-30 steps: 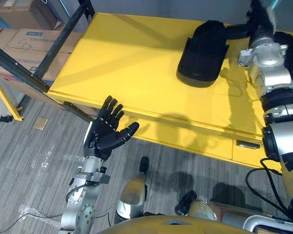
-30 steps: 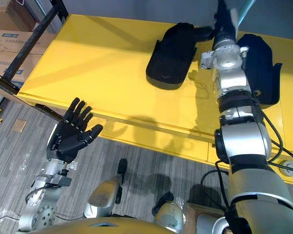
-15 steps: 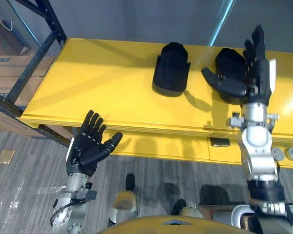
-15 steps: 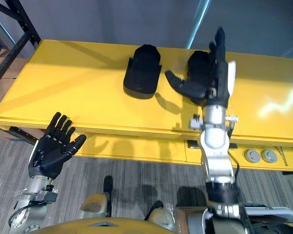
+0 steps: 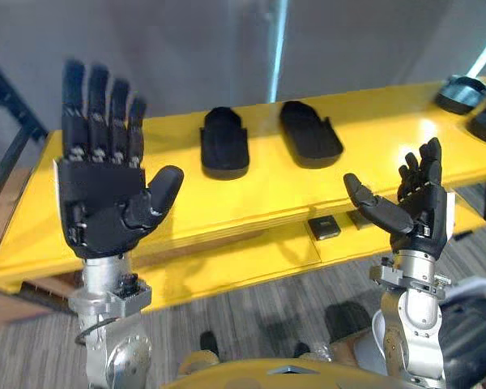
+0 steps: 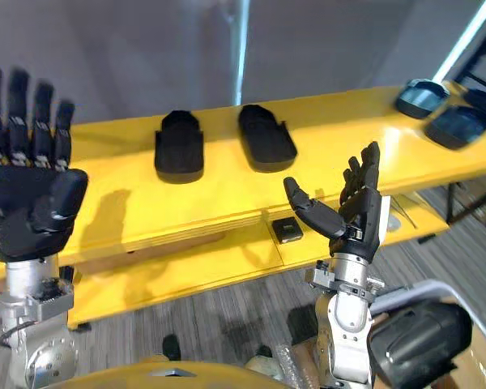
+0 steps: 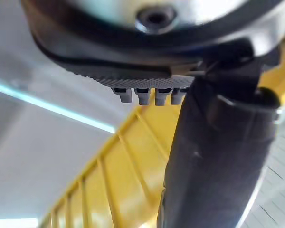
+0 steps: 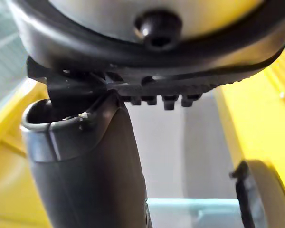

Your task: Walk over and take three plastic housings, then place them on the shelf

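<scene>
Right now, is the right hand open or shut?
Open: the right hand holds its fingers forward, nearly level, thumb spread aside, with nothing in its palm.

Both hands raised, empty.
Left hand (image 5: 105, 198) up high, palm to camera, fingers straight, thumb out. Right hand (image 5: 413, 215) lower, fingers forward, thumb spread, wrist nearly level.

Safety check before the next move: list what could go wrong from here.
1. The left hand is raised open high in the head views, hiding part of the yellow shelf; a reach on that side could be misjudged.
2. The right hand, open and empty, seems close to the shelf's front edge and might knock it in a turn.
</scene>
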Tool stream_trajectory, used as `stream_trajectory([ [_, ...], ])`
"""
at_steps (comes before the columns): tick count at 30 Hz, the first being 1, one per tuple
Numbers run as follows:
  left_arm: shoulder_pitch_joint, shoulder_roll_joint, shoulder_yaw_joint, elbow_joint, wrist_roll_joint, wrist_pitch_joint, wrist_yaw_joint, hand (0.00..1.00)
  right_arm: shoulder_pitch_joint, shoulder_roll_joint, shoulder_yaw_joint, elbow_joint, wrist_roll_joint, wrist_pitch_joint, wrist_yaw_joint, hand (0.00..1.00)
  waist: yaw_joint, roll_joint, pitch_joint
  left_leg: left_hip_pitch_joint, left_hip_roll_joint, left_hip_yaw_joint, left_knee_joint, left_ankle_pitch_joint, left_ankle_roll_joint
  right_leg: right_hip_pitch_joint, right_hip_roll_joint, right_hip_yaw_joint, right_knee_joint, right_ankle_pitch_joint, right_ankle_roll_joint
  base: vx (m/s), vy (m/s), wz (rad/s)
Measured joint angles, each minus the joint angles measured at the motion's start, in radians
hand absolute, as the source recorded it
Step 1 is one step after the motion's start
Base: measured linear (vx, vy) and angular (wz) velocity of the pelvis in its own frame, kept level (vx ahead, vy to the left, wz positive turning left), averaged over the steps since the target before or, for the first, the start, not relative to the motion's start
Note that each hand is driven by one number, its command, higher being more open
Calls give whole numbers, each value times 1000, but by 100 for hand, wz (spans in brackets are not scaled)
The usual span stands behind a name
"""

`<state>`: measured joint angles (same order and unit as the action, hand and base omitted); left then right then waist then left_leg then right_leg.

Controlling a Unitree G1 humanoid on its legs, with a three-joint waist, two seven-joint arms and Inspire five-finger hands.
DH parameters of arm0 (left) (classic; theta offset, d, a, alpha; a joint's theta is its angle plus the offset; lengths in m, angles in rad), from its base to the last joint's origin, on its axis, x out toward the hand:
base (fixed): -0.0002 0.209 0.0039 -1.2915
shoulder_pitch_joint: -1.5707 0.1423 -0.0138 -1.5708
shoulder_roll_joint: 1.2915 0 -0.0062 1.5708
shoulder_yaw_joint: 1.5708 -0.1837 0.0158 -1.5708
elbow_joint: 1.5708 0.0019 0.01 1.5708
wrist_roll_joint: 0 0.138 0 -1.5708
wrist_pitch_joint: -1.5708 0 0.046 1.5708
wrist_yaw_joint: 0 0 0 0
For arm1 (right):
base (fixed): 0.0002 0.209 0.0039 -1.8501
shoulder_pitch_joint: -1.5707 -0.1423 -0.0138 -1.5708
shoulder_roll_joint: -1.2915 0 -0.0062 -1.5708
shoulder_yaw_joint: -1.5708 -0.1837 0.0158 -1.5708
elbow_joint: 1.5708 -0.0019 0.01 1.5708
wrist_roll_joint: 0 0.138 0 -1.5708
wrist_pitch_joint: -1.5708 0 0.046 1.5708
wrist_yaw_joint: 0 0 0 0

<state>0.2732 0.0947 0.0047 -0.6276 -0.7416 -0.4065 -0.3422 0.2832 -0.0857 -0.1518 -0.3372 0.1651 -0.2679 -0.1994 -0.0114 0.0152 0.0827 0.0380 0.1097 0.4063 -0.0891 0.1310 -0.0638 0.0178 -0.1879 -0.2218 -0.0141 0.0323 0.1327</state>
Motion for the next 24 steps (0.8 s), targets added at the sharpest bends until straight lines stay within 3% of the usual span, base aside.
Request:
stream_trajectory([
  [5, -11, 3, -93, 90, -2, 40, 5, 100, 101, 3, -48, -68, 1, 0, -87, 100, -70, 3, -2, 45, -1, 110, 0, -33, -16, -48, 15, 121, 8, 16, -2, 36, 17, -81],
  [7, -45, 6, -136, 161, 2, 41, 51, 100, 147, 15, -84, -68, 6, -1, -114, 100, -122, 1, -1, 51, 4, 168, 1, -42, -29, -84, 23, 159, 15, 20, -8, 44, 2, -76],
  [12, -123, 18, -205, 208, 2, 38, 120, 100, 245, 66, -131, -68, 10, -8, -115, 100, -204, -15, 8, 96, 17, 272, 4, -74, -51, -110, 50, 230, 12, 44, -33, 83, -4, -70],
  [15, -174, 22, -254, 208, 3, 25, 130, 100, 274, 82, -133, -68, 46, -24, -100, 100, -221, -12, 8, 124, 36, 317, 28, -103, -71, -110, 69, 259, 11, 72, -35, 120, -29, -63],
  [16, -192, 21, -271, 208, 5, 11, 149, 100, 270, 84, -132, -68, 49, -27, -81, 100, -216, -11, 9, 110, 59, 297, 107, -148, -66, -110, 85, 293, 10, 81, -36, 138, -85, -98],
  [17, -200, 17, -273, 207, 18, -8, 183, 100, 258, 78, -130, -70, 55, -34, -43, 100, -204, 0, 14, 84, 93, 188, 215, -223, -39, -105, 109, 340, 5, 94, -43, 138, -96, -112],
  [18, -201, 14, -272, 207, 29, -19, 207, 100, 246, 71, -126, -71, 61, -38, -19, 100, -197, 10, 17, 69, 110, 126, 266, -261, -33, -103, 124, 362, 1, 96, -44, 99, -67, -137],
  [19, -199, 11, -268, 208, 45, -27, 251, 100, 219, 42, -108, -72, 88, -53, 15, 100, -184, 35, 27, 53, 130, 8, 346, -330, -36, -102, 149, 410, 1, 100, -46, 35, 16, -112],
  [21, -185, 13, -262, 213, 48, -28, 294, 100, 181, -3, -79, -72, 90, -55, 57, 100, -171, 71, 32, 43, 132, -145, 420, -382, -37, -102, 185, 470, 1, 103, -40, 19, 99, -114],
  [24, -148, 15, -229, 227, 49, -31, 313, 100, 120, -40, 9, -66, 95, -55, 90, 100, -137, 62, 65, 29, 95, -269, 512, -416, 4, -104, 186, 536, -2, 99, -45, -34, 132, -76],
])
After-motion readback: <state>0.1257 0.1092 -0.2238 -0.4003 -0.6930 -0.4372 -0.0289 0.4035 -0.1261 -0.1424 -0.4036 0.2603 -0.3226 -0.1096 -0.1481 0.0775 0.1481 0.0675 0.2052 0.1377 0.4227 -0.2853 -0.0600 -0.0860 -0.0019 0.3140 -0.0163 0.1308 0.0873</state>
